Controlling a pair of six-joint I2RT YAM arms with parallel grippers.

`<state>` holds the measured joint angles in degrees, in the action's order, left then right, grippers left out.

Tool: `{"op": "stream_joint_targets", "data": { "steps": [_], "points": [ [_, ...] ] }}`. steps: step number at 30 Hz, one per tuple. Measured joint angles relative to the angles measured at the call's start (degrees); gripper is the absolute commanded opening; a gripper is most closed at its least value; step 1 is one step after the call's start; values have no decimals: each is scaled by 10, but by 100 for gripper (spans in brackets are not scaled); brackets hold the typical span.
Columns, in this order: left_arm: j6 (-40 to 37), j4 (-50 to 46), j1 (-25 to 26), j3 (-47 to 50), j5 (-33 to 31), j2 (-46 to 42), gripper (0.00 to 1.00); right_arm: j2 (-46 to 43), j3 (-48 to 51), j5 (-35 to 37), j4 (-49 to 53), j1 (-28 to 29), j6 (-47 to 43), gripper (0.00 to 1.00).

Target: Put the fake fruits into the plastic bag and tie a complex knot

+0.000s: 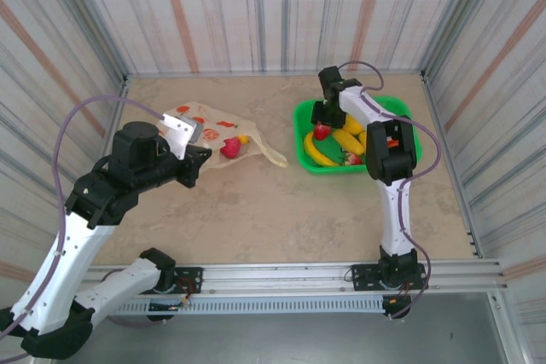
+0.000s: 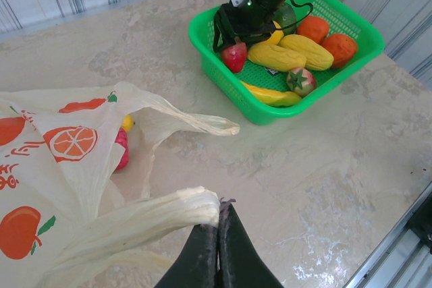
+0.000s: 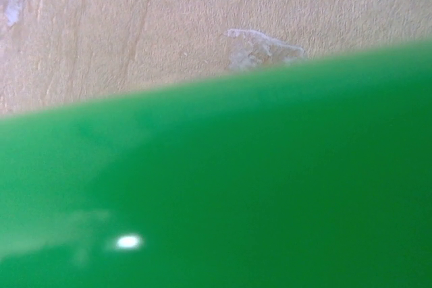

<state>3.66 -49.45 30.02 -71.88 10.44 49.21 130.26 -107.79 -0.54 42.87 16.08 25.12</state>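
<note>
The plastic bag [image 1: 213,130] lies crumpled left of centre, pale yellow with orange fruit prints. A red fruit [image 1: 229,148] and a yellow one [image 1: 243,139] sit at its mouth. My left gripper [image 2: 219,231] is shut on one bunched loop handle [image 2: 182,208]; the other handle [image 2: 202,124] lies loose on the table. My right gripper [image 1: 322,121] hangs low in the green basket [image 1: 394,106], closed around a red strawberry [image 2: 234,56]. Its jaws are visible. A blurred glossy green surface [image 3: 236,200] sits very close in the right wrist view. No knot is visible.
The basket [image 2: 223,75] also holds a banana [image 2: 270,94], two yellow mangoes [image 2: 277,56], two oranges [image 2: 312,28], a small red-green fruit [image 2: 301,80] and a dark green avocado [image 2: 287,15]. Striped walls enclose the table on three sides. A metal rail [image 1: 341,274] runs along the near edge.
</note>
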Motion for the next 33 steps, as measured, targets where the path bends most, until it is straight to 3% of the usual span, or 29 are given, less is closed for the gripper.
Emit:
{"op": "stream_joint_targets", "data": {
  "steps": [7,12,21,26,33],
  "points": [
    [0,0,0,0,-1,0,0,-74,81,-14,-22,-6,3,51],
    [0,0,0,0,0,0,0,-177,111,-30,-29,2,2,50],
    [0,0,0,0,0,0,0,-351,184,-95,-100,83,9,49],
    [0,0,0,0,0,0,0,-349,207,-142,-150,157,30,49],
    [0,0,0,0,0,-5,0,-245,172,-187,-193,251,51,49]
  ]
}}
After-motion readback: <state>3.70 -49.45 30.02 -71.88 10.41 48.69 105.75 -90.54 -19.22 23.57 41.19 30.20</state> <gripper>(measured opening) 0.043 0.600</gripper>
